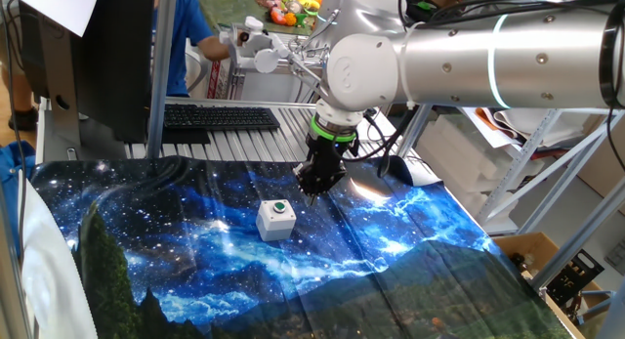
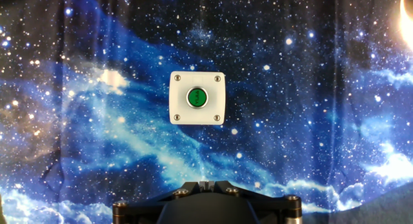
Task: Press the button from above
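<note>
**Even light, one bright printed crescent**

Both views are bright and mostly sharp. In the fixed view, a white printed crescent (image 1: 363, 189) lies on the cloth (image 1: 195, 251) just right of the gripper (image 1: 314, 192). In the hand view the same crescent shows at the upper right edge, and the gripper body at the bottom edge is dark.

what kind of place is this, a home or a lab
Most likely a robotics lab or workshop: an industrial robot arm over a table draped in a galaxy-print cloth, aluminium framing, and a keyboard behind.
</note>
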`<state>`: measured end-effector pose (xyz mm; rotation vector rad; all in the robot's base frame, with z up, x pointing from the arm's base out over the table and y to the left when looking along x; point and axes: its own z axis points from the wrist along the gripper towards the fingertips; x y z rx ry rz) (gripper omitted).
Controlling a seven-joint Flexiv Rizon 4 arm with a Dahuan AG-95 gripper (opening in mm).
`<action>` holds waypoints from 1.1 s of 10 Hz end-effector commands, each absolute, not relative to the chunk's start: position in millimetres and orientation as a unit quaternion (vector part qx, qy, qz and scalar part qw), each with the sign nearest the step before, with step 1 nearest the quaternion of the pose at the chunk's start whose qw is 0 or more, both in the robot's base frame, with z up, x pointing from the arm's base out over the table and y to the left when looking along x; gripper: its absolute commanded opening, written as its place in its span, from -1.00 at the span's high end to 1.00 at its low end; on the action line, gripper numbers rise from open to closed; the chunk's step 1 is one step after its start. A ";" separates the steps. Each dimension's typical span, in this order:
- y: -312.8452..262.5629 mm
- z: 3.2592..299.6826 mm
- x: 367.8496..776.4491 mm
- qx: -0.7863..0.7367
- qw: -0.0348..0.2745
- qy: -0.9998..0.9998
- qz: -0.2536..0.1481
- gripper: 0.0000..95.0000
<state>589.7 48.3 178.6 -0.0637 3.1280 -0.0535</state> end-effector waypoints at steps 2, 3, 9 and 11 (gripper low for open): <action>49.8 171.4 591.9 -0.010 0.008 1.000 -0.019 1.00; 50.9 164.7 593.2 -0.003 0.011 1.000 -0.020 1.00; 50.8 140.0 596.0 0.007 0.047 0.999 -0.018 1.00; 53.8 145.9 599.4 0.012 0.041 0.999 -0.018 1.00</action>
